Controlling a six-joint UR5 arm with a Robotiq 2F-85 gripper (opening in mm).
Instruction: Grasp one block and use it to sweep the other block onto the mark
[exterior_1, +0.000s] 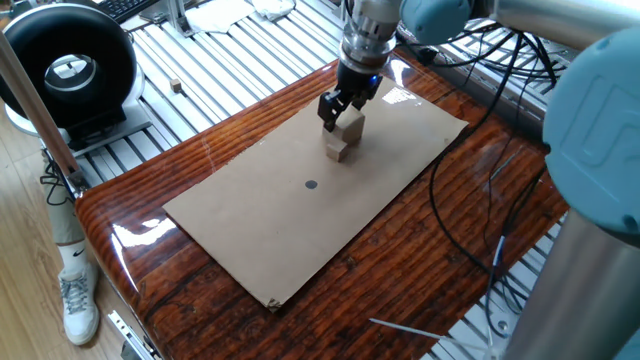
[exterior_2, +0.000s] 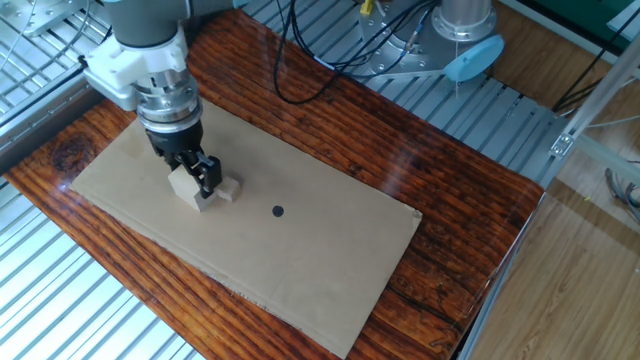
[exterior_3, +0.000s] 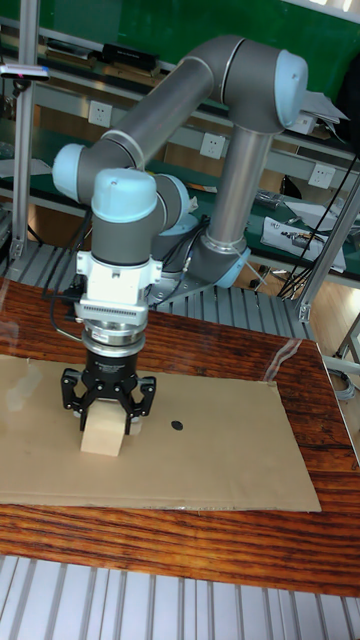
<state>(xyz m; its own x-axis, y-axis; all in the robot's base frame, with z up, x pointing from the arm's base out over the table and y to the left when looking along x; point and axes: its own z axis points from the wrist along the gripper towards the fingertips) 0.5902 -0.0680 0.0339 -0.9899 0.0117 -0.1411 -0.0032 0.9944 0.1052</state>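
Cardboard sheet: flat on the wooden surface, carrying every item below.

Big block: between the jaws, clamped from both sides, its base on or just above the cardboard.

Gripper: pointing straight down, jaws clenched on the big block.

Small block: touching the big block's leading face, on the mark's side of the jaws; mostly hidden behind the jaws in the tall view.

Mark: dark dot, near the jaws but apart from the small block, bare cardboard between them.

Step in hand, by my reading: grasp done, sweep under way.

Next move calls for: a low, level push toward the mark, small block kept centred so it cannot slip sideways.
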